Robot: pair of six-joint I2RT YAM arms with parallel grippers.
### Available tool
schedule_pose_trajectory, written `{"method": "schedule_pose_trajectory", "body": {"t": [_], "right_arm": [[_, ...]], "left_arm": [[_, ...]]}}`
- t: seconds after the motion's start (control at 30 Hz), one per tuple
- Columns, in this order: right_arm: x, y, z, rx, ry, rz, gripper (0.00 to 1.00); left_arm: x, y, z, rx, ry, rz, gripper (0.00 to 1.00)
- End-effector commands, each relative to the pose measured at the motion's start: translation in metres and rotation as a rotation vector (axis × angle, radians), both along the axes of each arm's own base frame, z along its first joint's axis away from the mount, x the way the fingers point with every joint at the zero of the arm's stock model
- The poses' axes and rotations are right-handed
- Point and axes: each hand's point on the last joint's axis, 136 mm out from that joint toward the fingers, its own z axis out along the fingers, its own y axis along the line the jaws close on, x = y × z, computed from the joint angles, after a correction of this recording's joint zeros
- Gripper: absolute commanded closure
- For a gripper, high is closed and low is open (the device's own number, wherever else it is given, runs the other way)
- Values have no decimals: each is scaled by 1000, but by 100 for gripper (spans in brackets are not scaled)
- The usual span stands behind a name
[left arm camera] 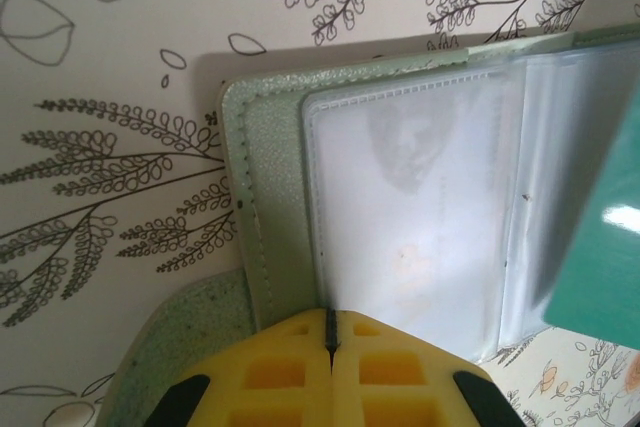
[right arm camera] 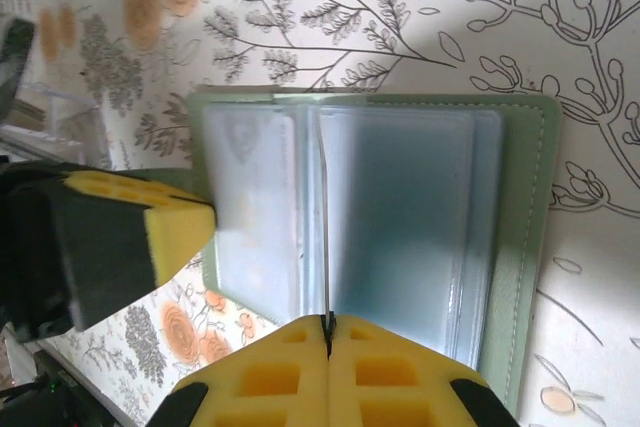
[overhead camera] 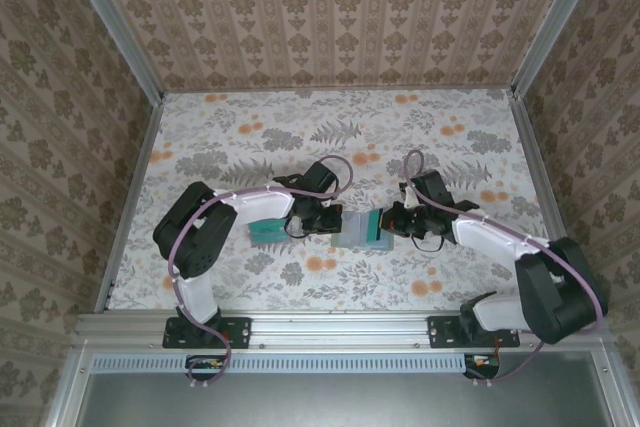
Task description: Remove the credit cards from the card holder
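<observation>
overhead overview; two close wrist views over card holder (right arm camera: 525, 247)

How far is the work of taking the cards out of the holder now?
Done: at least one teal plastic card lies in a clear plastic box beside the left arm. In hand: the right gripper is shut on a second teal card, lifted over the open grey-green bifold card holder; the left gripper is shut at its edge. Left: pale cards seem to remain in the clear sleeves.

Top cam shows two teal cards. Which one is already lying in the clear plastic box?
The teal card left of the card holder, flat beside the left arm. The other teal card is held in the shut right pincer, over the holder.
</observation>
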Motion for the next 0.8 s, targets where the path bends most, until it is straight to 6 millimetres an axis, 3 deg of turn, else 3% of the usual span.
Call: {"method": "schedule_pose_trajectory", "body": {"t": [0.0, 0.13, 0.23, 0.3, 0.33, 0.53, 0.77], "right_arm": [[-9, -8, 13, -42, -17, 32, 100], [-6, -8, 38, -58, -81, 67, 100], [0, -10, 58, -77, -148, 85, 100], [4, -9, 72, -87, -193, 102, 100], [6, -8, 77, -90, -212, 114, 100], [18, 8, 107, -112, -304, 204, 100], [24, 54, 128, -209, -430, 410, 100]], "left_arm": [[1, 0, 24, 0, -35, -9, 100], [9, -2, 51, -28, -93, 4, 100], [16, 2, 75, -36, -156, 26, 87], [21, 9, 91, -28, -202, 54, 67], [22, 13, 98, -26, -223, 68, 63], [28, 50, 137, -50, -328, 181, 49], [23, 117, 166, -29, -456, 337, 27]]}}
